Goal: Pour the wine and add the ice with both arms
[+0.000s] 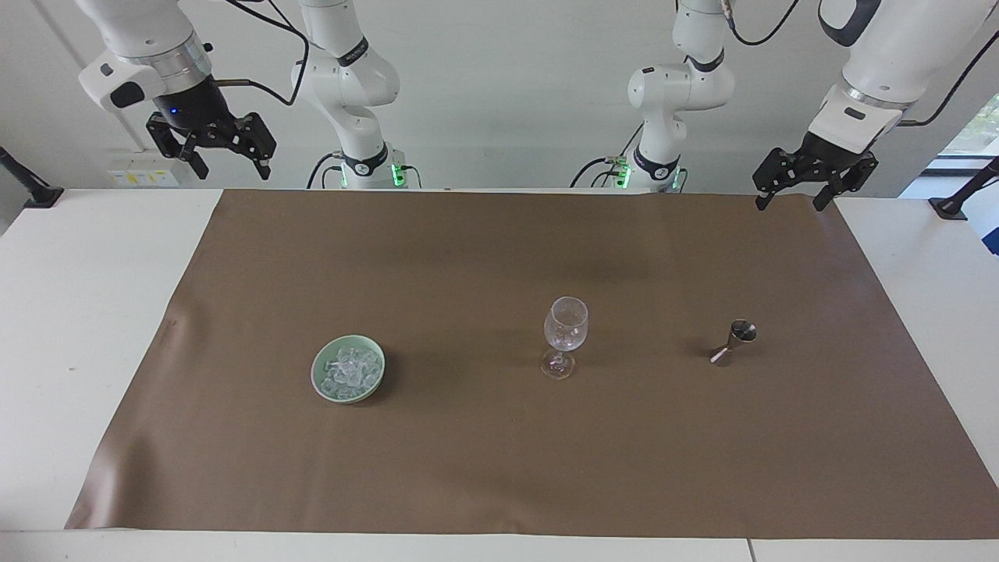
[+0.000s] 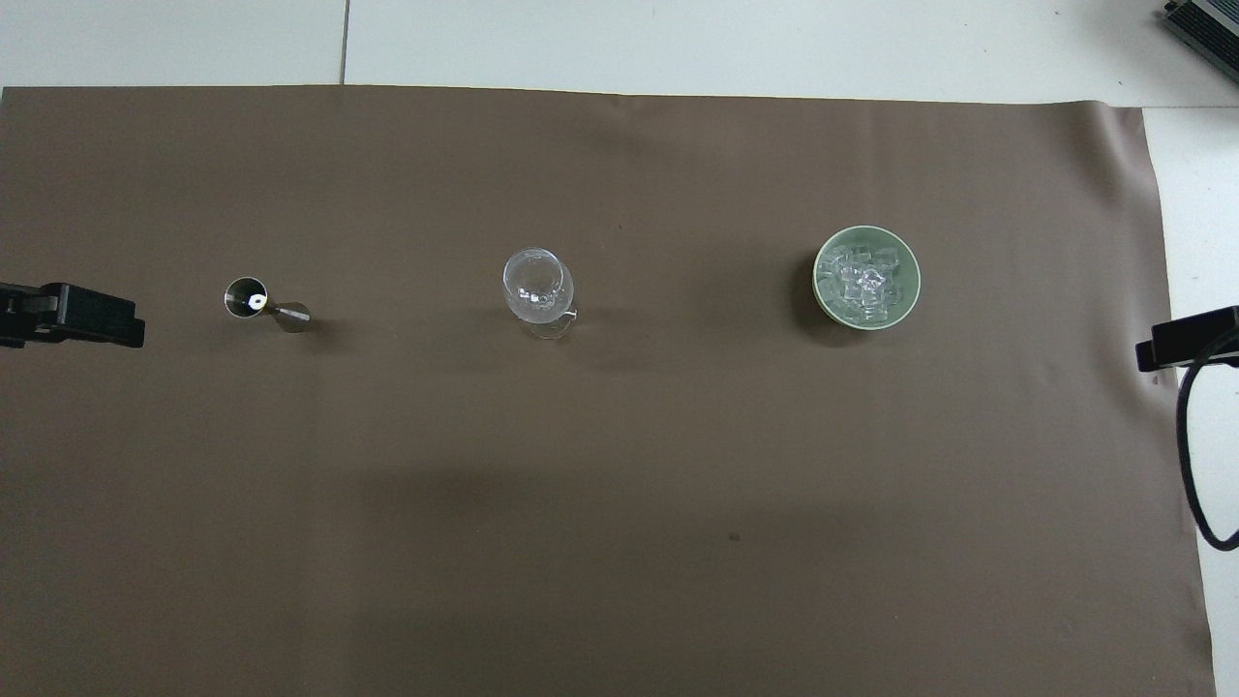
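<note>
A heap of clear ice [image 1: 349, 368] [image 2: 864, 281] fills a pale green bowl [image 1: 315, 375] [image 2: 819, 283] toward the right arm's end of the table. An empty stemmed glass [image 1: 565, 334] [image 2: 537, 288] stands upright mid-table. A small metal jigger [image 1: 734, 341] [image 2: 259, 301] stands toward the left arm's end. No wine shows in either view. My right gripper [image 1: 232, 165] hangs open and empty, high over the table's right side. My left gripper [image 1: 790, 201] hangs open and empty over the mat's left side. Both arms wait, away from the objects.
A brown mat [image 1: 468, 257] [image 2: 619, 465] covers most of the white table [image 1: 78, 312]. Bowl, glass and jigger stand in one row across it, well apart. Black clamps [image 1: 31, 187] sit at the table's corners by the robots.
</note>
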You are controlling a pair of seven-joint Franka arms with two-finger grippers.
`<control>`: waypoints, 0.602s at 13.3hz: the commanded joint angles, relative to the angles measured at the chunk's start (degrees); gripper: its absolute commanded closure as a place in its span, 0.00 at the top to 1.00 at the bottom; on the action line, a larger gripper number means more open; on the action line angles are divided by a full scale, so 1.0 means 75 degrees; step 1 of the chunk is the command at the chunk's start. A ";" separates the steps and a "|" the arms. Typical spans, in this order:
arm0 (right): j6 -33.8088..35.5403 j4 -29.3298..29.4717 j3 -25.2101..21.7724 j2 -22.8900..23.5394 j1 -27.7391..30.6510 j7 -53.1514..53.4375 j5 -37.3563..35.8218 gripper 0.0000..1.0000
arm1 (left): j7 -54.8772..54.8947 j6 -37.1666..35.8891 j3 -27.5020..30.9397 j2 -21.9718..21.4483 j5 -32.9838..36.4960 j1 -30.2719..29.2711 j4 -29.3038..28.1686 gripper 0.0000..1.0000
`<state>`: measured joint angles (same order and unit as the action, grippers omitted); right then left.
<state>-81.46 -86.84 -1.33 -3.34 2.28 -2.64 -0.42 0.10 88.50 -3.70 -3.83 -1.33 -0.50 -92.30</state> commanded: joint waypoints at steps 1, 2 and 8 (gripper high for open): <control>-0.0061 -0.0093 0.0001 -0.0094 0.0001 0.0083 0.0080 1.00 | 0.0128 0.0083 0.0012 -0.0122 -0.0057 -0.0015 -0.0162 1.00; -0.0061 -0.0093 0.0001 -0.0105 0.0001 0.0083 0.0080 1.00 | 0.0128 0.0060 0.0012 -0.0122 -0.0057 -0.0027 -0.0162 1.00; -0.0061 -0.0093 0.0001 -0.0094 0.0001 0.0083 0.0080 1.00 | -0.0013 -0.0210 0.0059 -0.0192 -0.0057 -0.0050 -0.0045 1.00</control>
<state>-81.46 -86.84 -1.33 -3.34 2.28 -2.64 -0.42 0.05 88.05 -3.47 -3.91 -1.33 -0.52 -92.30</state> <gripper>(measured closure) 0.000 0.000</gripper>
